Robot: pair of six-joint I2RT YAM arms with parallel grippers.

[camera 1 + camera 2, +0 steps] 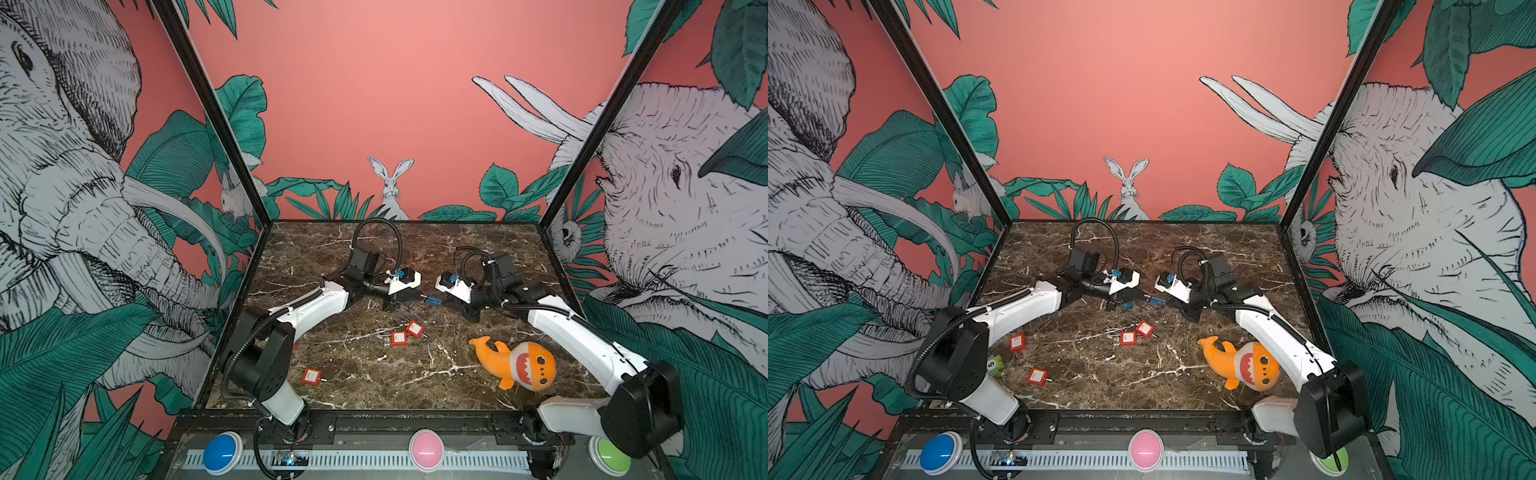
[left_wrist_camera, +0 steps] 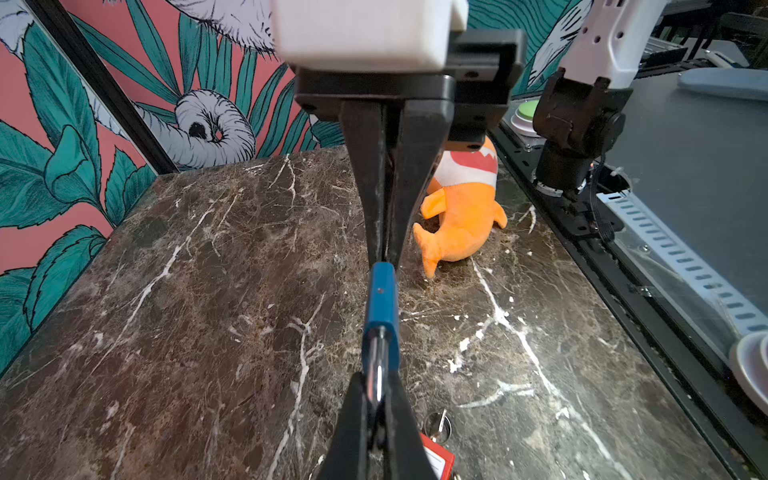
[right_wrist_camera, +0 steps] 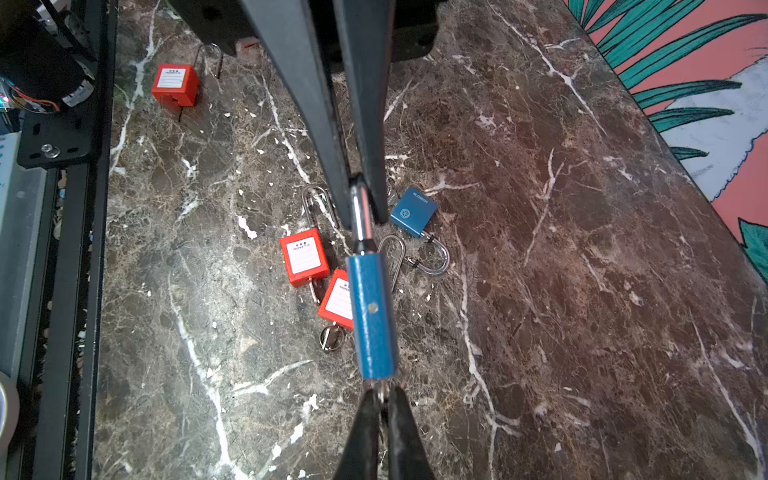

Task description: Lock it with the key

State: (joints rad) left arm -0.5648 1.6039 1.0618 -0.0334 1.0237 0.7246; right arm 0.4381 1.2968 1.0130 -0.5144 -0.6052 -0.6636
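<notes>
Above the marble table [image 1: 374,374], held blue padlock [image 1: 434,300] at one o'clock of red padlocks [image 1: 399,338]; clamped shackle [image 3: 360,212] in left tool [image 2: 376,388], pinched key [image 3: 380,387] in closed right tool [image 3: 381,400].

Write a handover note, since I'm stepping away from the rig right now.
Left gripper: shut on the shackle of the blue padlock, held above the marble table.
Right gripper: shut at the padlock's base, apparently on the key.
Done: padlock lifted, key gripped in place.
Left: turn the key; whether the shackle is latched cannot be told.
A second blue padlock and red padlocks lie below.
</notes>
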